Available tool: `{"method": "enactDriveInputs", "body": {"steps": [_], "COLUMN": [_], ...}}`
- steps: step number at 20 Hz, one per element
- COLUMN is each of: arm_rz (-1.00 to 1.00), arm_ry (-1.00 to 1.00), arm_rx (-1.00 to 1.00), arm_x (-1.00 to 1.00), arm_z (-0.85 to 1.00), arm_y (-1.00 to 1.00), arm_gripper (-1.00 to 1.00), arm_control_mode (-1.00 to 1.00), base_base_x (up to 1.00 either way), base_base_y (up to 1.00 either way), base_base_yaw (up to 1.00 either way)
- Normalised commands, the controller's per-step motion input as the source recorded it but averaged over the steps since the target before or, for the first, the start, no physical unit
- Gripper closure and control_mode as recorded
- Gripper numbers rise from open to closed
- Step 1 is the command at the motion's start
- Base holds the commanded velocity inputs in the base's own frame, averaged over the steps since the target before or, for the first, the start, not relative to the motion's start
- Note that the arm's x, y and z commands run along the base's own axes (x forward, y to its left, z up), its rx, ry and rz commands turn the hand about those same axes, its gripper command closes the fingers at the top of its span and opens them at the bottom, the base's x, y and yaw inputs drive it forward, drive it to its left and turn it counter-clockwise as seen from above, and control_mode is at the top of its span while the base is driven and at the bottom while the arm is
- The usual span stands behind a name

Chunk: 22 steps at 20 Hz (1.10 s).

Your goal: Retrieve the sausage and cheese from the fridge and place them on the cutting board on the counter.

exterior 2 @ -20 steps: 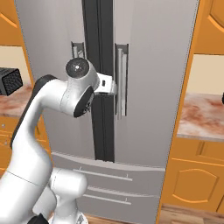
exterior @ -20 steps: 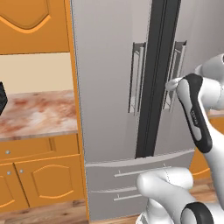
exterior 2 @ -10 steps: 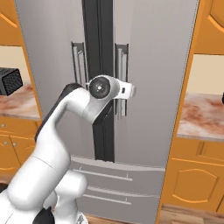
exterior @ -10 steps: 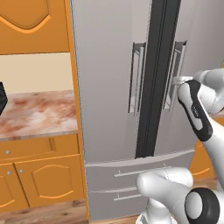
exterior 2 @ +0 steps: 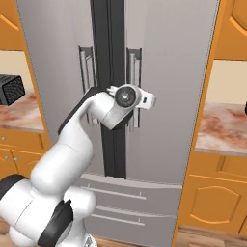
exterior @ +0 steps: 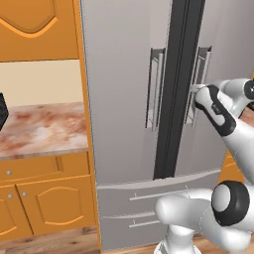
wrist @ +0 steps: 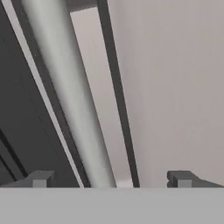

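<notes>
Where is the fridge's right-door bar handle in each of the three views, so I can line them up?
Left base view: right-door handle stands right of centre, just right of the dark centre strip, with the gripper at it.
Right base view: the handle stands at centre, just right of the strip, above the wrist.
Hand view: the handle runs as a slanted grey bar between the open fingertips.
Shared landmark: the dark centre strip.

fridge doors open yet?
No, both doors of the fridge sit flush and shut, and the gripper has its jaws open at the right-hand handle.
</notes>
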Motion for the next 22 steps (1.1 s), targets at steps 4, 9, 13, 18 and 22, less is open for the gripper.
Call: {"method": "enactDriveInputs", "body": {"steps": [4,9,13,18,22], "arm_rz": [0.10,0.16,0.11,0.00,0.00], "arm_ry": [0.00,0.00,0.01,0.00,0.00], "arm_rx": [0.09,0.07,0.04,0.00,-0.10], "arm_x": [0.85,0.96,0.64,-0.13,-0.69], "arm_z": [-0.09,-0.08,-0.09,0.00,0.13], "arm_y": [-0.03,-0.24,-0.13,-0.01,-0.56], "arm_gripper": [-1.00,-1.00,1.00,1.00,1.00], "arm_control_mode": [-1.00,-1.00,-1.00,-1.00,-1.00], "base_base_x": [0.00,0.00,0.00,0.00,0.00], "base_base_y": [0.00,0.00,0.00,0.00,0.00], "base_base_yaw": [0.00,0.00,0.00,0.00,0.00]}}
